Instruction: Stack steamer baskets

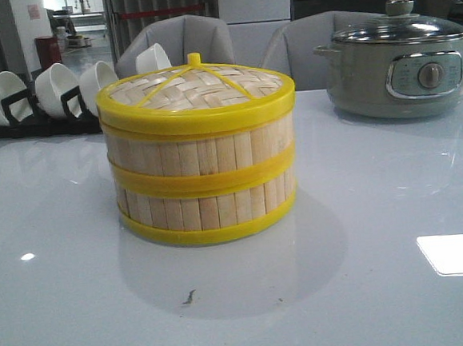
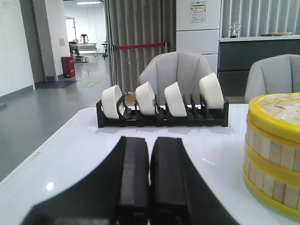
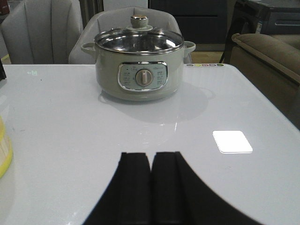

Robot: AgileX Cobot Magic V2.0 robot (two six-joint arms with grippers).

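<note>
With the two steamer baskets [image 1: 202, 179] already stacked and lidded at the centre of the front view on the table [image 1: 369, 290], both tools, left [image 2: 150, 176] and right [image 3: 151, 185], pressed together and empty, should simply keep clear.

Steamer baskets [image 1: 204, 187]: one stacked on other, mid-table [image 1: 369, 290], lid [image 1: 197, 91] on top. Bowl rack [image 1: 34, 116]: behind stack, toward far left edge, bowls [image 1: 56, 89] standing in slots. Electric pot [image 1: 400, 67]: far right edge, well apart from stack. Chairs [image 1: 181, 41] behind far edge.
</note>
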